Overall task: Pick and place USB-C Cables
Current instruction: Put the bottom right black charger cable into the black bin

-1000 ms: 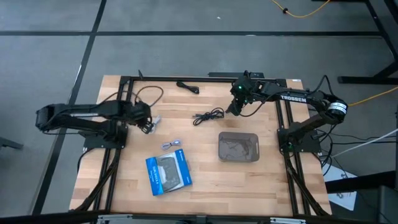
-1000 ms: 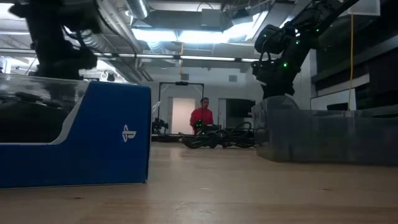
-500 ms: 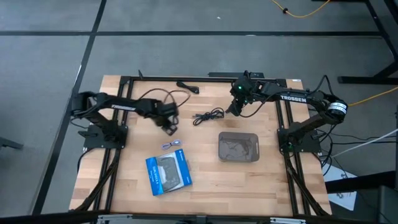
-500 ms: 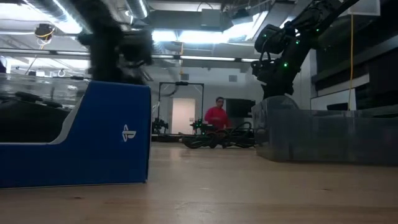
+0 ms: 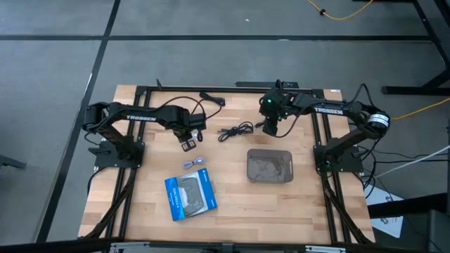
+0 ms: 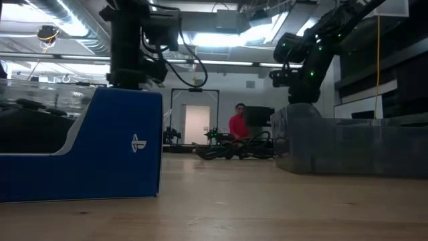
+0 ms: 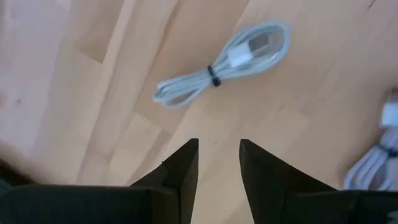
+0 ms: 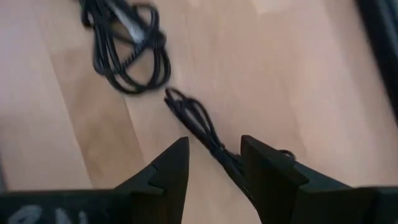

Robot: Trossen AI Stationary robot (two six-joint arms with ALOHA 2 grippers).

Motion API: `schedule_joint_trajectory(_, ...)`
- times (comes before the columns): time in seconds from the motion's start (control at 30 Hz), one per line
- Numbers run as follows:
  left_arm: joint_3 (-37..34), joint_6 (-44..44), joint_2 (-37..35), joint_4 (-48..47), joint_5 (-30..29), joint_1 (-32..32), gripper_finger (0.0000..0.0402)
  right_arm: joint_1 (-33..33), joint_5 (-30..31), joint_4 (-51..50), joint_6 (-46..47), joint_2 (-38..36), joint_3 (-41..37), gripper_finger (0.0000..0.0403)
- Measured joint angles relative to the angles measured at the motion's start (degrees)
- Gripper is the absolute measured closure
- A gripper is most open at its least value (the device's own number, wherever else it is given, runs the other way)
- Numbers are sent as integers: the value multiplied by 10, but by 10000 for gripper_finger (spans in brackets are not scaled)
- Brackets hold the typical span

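A silvery-grey USB-C cable [image 5: 195, 164], tied in a loose coil, lies flat on the wooden table; in the left wrist view the cable [image 7: 224, 62] is ahead of my open left gripper [image 7: 219, 143]. That gripper [image 5: 188, 143] hovers just on the far side of it. Another pale cable [image 7: 380, 163] shows at that picture's edge. A black cable [image 5: 235, 131] lies mid-table. My open right gripper [image 5: 271, 128] hangs over a separate black cable just right of it, which runs between and under the fingers [image 8: 171, 165]. A further black cable [image 5: 211, 98] lies near the far edge.
A grey translucent bin [image 5: 248, 166] stands right of centre, and the bin [image 6: 348, 144] hides the right gripper's lower end in the low view. The blue package [image 5: 190, 195] sits near the front. A yellow cord [image 5: 337, 14] lies on the floor. A person in red [image 6: 239, 125] stands far behind.
My left arm has swung out from the table's left side, and its gripper has travelled toward the right until it is over the silvery cable. My right gripper has turned a little above the black cable. No cable has moved.
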Motion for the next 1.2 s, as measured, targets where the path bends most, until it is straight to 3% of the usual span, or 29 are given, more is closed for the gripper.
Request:
schedule_joint_trajectory(0.23,-1,10,0,3,-4,-17,292,3,52,6,-44,69,0,253)
schedule_joint_trajectory(0.6,-1,7,0,7,-4,-39,292,3,76,73,-59,135,0,257)
schedule_joint_trajectory(0.7,-1,7,0,6,-4,-43,292,3,61,70,-35,152,4,294)
schedule_joint_trajectory(0.8,-1,1,0,-3,-4,-46,292,4,59,61,17,160,4,366)
schedule_joint_trajectory(1.03,-2,-50,-7,-58,-40,-49,292,39,120,-11,88,75,29,367)
schedule_joint_trajectory(1.2,-2,-55,-20,-51,-55,-65,292,95,90,-101,170,-47,55,367)
